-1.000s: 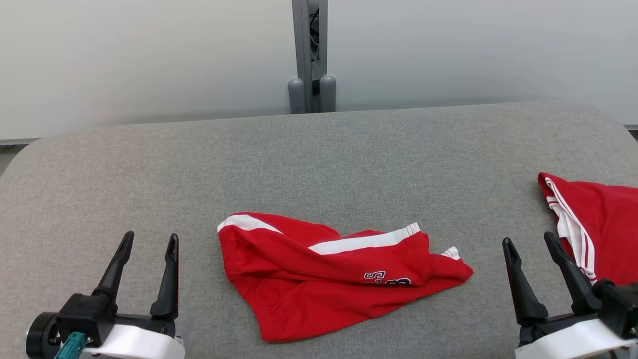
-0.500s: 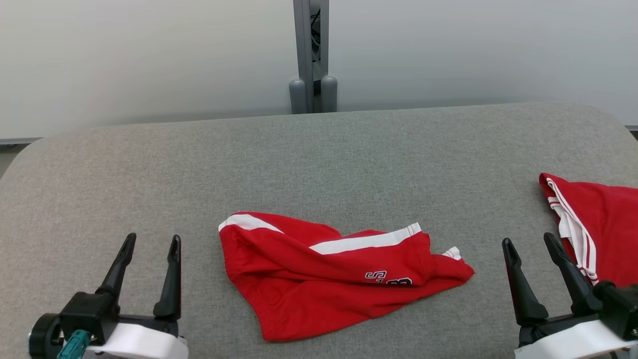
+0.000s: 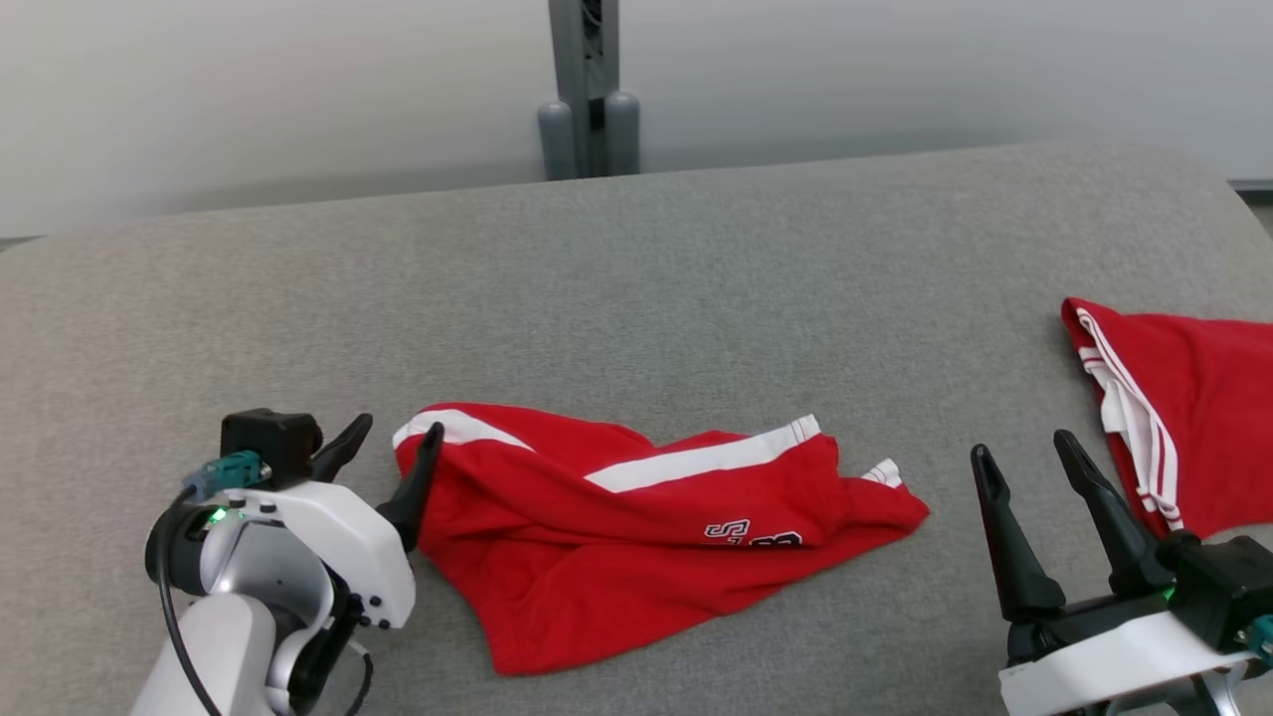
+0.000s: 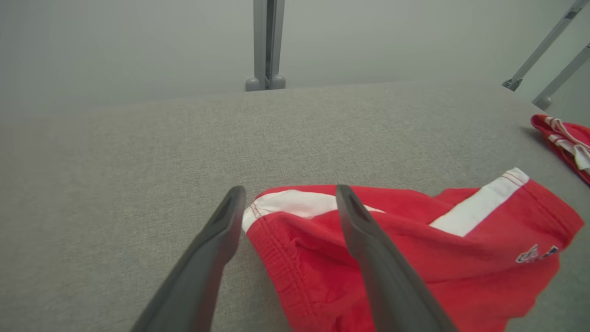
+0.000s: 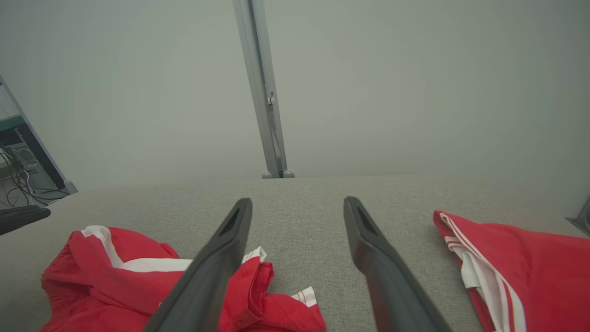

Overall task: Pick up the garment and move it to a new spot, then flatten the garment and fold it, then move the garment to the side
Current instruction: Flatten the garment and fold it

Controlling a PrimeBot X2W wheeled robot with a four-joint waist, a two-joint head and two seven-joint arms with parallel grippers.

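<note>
The garment (image 3: 597, 567), crumpled near the middle of the front edge of the tabletop (image 3: 636, 278), was judged light and limp, best pinched at the waistband corner (image 4: 272, 226) straddled by the open left jaws, the right jaws standing open and empty.

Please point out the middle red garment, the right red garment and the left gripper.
middle red garment (image 3: 597, 567), head view, red cloth below the white stripe
right red garment (image 3: 1218, 408), head view, its red middle
left gripper (image 3: 398, 428), head view, midway between fingertips
</note>
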